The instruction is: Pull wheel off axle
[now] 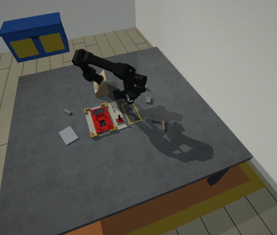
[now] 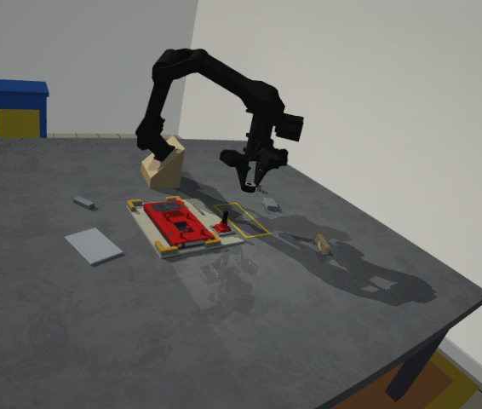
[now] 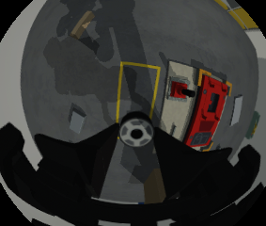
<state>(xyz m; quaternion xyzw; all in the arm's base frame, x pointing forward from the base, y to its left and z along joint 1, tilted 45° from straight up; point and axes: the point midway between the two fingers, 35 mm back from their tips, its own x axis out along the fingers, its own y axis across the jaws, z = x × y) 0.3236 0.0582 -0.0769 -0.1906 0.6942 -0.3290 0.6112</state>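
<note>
The wheel (image 2: 249,186) (image 3: 136,133), black with a grey hub, is off the axle and lies flat between the fingertips. My gripper (image 1: 129,100) (image 2: 249,183) (image 3: 136,128) is shut on it and holds it above the table, near the back end of the marked area. The marked area is a yellow outline (image 1: 135,122) (image 2: 258,236) (image 3: 140,64) on the table. The upright black axle (image 1: 119,116) (image 2: 225,216) (image 3: 188,93) stands bare on its red base (image 1: 120,120) (image 2: 222,227) (image 3: 178,89), beside the marked area.
A red chassis (image 1: 99,116) (image 2: 166,218) (image 3: 203,123) sits on the pale board between orange corner pieces. A grey block (image 1: 148,99) (image 2: 270,203) (image 3: 77,121) and a tan block (image 1: 163,125) (image 2: 322,244) (image 3: 83,24) lie on the other side of the marked area. A pale plate (image 1: 68,135) (image 2: 94,245) lies beyond the board.
</note>
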